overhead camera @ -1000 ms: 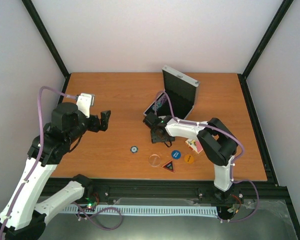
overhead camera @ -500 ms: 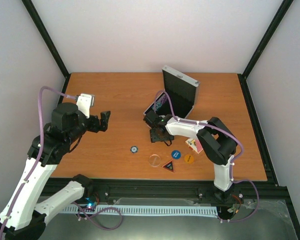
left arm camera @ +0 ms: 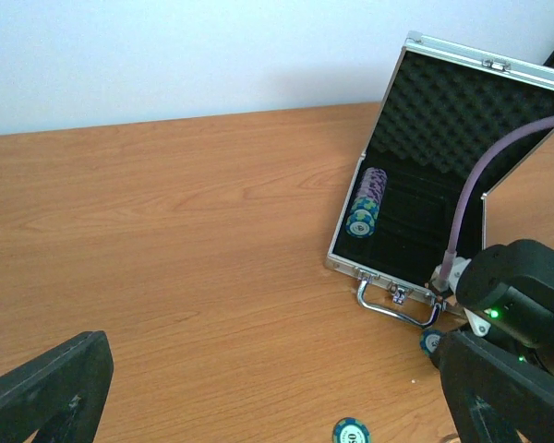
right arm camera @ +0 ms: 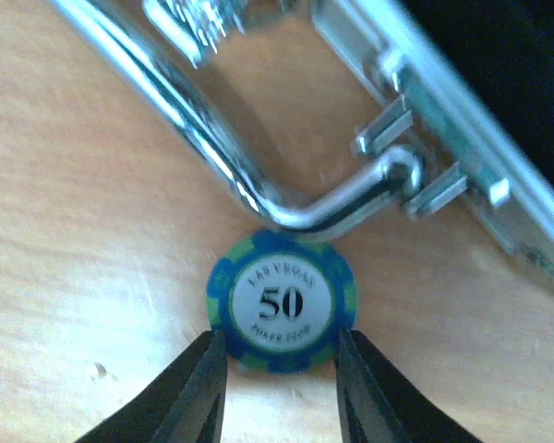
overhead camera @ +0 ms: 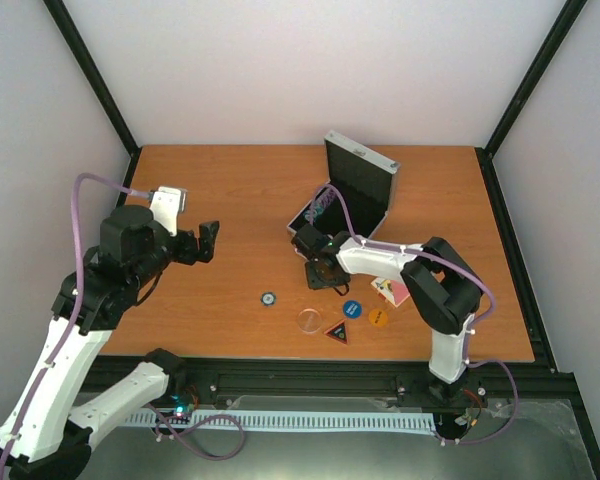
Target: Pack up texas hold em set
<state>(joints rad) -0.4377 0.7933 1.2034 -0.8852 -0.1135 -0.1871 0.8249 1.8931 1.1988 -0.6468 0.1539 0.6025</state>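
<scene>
Plain white walls and a black frame close in a wooden desk (overhead camera: 210,190), where the silver case (overhead camera: 352,190) stands open in the upper middle of the top view. Its lid is upright, so the black-lined tray is free to load from the front. A row of chips (left arm camera: 367,203) already lies in one slot at the tray's left side.

Just below the case, the right end effector (overhead camera: 325,272) is down at the desk surface. In its wrist view a blue-and-green chip (right arm camera: 282,302) marked 50 lies flat just beside the handle (right arm camera: 258,175). The fingers (right arm camera: 198,388) stand narrow, one on each side of its rim and seemingly pinching it. Gripping by the edge suits a thin disc that offers no other hold.

The left end effector (overhead camera: 208,241) hangs wide and holds nothing at the left of the frame, well apart from the case, probably to stay out of the way.

Waiting loose toward the lower middle are a second chip (overhead camera: 268,298), a clear disc (overhead camera: 309,320), a blue button (overhead camera: 352,309), an orange button (overhead camera: 378,317), a triangular button (overhead camera: 337,332) and the card deck (overhead camera: 390,290), partly hidden under the right arm. Most of the packing looks undone.
</scene>
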